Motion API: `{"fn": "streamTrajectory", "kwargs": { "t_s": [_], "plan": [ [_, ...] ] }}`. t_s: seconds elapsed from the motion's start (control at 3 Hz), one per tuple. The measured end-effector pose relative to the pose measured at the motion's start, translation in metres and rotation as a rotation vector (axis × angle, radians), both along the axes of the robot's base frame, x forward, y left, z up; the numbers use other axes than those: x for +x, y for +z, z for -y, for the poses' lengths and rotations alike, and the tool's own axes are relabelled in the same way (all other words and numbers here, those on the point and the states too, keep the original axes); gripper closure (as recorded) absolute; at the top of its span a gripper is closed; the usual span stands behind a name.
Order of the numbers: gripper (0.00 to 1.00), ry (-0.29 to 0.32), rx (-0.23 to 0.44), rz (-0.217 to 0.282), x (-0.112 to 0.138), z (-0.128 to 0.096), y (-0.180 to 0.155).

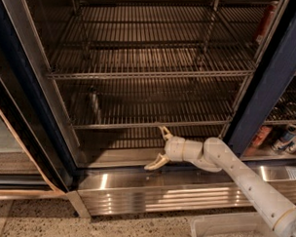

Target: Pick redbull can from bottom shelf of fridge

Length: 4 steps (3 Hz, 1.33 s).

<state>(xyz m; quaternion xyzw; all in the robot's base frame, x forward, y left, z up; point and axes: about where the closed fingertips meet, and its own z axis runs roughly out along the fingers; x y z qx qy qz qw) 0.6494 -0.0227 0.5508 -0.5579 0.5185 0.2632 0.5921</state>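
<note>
The camera view looks into an open fridge (pixel 265 95) with a dark blue frame and chrome wire racks. The drink can (pixel 94 105) stands upright on the bottom shelf (pixel 187 123), at the left side and set back from the front rail, in dim light, so its colours are hard to read. Above it the upper shelf (pixel 154 74) spans the same width.

The pincer (pixel 158 148) hangs just in front of the fridge's lower sill, below the front rail of the bottom shelf and near the middle of the opening. Its two fingers are spread wide, one pointing up and to the left, the other down and to the left, with nothing between them. It is to the right of the drink can, nearer than it, and well apart from it. The white arm (pixel 248 180) runs from the pincer down to the near right corner.

Below the sill lies the shiny ribbed base panel (pixel 160 187). In the compartment to the right are other cans (pixel 286 137). A pale bin (pixel 217 219) sits on the speckled floor (pixel 37 219) at the near right.
</note>
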Motion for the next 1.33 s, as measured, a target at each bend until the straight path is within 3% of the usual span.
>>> {"fn": "streamTrajectory", "kwargs": {
  "t_s": [0.33,0.67,1.0,1.33],
  "plan": [
    [0.00,-0.001,0.070,-0.022,0.032,-0.022,0.000],
    [0.00,-0.001,0.070,-0.022,0.032,-0.022,0.000],
    [0.00,0.007,0.096,-0.017,0.040,-0.038,-0.005],
    [0.00,0.019,0.110,0.005,0.051,-0.069,-0.005]
  ]
}}
